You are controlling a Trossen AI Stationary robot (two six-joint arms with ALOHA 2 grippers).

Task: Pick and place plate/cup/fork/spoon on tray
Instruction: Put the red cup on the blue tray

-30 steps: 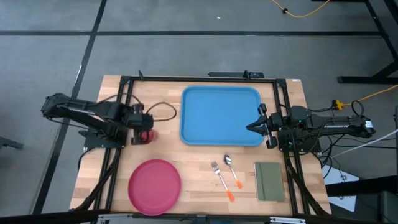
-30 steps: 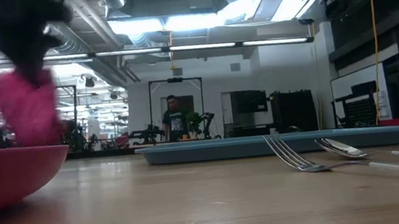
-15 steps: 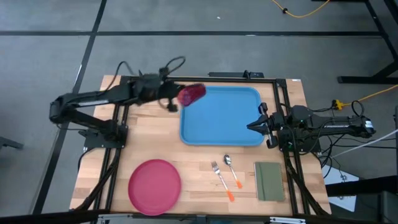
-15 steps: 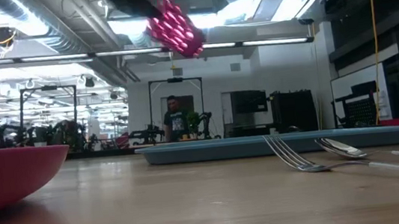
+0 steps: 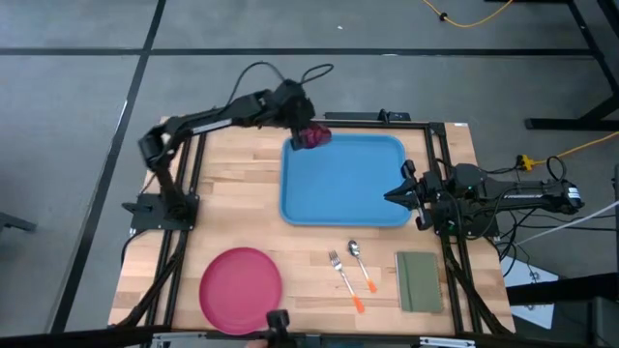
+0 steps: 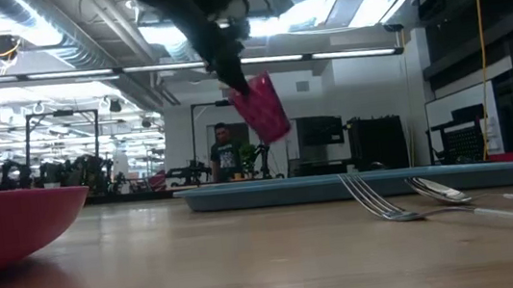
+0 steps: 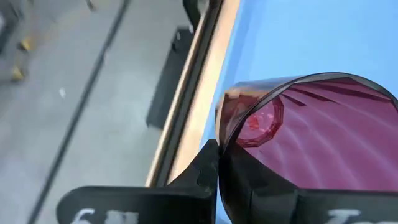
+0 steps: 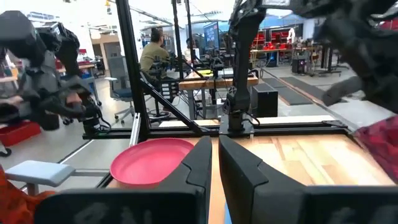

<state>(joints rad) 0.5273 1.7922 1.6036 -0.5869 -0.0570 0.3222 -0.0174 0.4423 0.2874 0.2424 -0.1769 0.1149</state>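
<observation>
My left gripper (image 5: pixel 306 126) is shut on the dark magenta cup (image 5: pixel 316 137) above the far left corner of the blue tray (image 5: pixel 343 188). In the low view the cup (image 6: pixel 264 109) hangs tilted above the tray (image 6: pixel 358 184). The pink-red plate (image 5: pixel 240 287) lies flat on the table at the near left. The fork (image 5: pixel 340 272) and the spoon (image 5: pixel 360 261), both orange-handled, lie side by side on the table near the tray's near edge. My right gripper (image 5: pixel 393 196) is shut and empty, level at the tray's right rim. My left gripper pinches the cup's wall at its rim (image 7: pixel 221 127), one finger outside (image 7: pixel 205 171) and one inside the cup (image 7: pixel 249 186). The fingers come from above, slanting down. The cup hangs tilted below them, its base (image 6: pixel 279 130) lowest, clear of the tray.
An olive-green pad (image 5: pixel 419 281) lies at the near right, beside the spoon. A black frame runs round the table's far and side edges. People and benches show in the room beyond the table.
My left gripper has lifted the cup off the table's left side and carried it toward the far edge and right. It then came down over the tray's far left corner. The cup has tipped and now hangs lower than half a second ago.
</observation>
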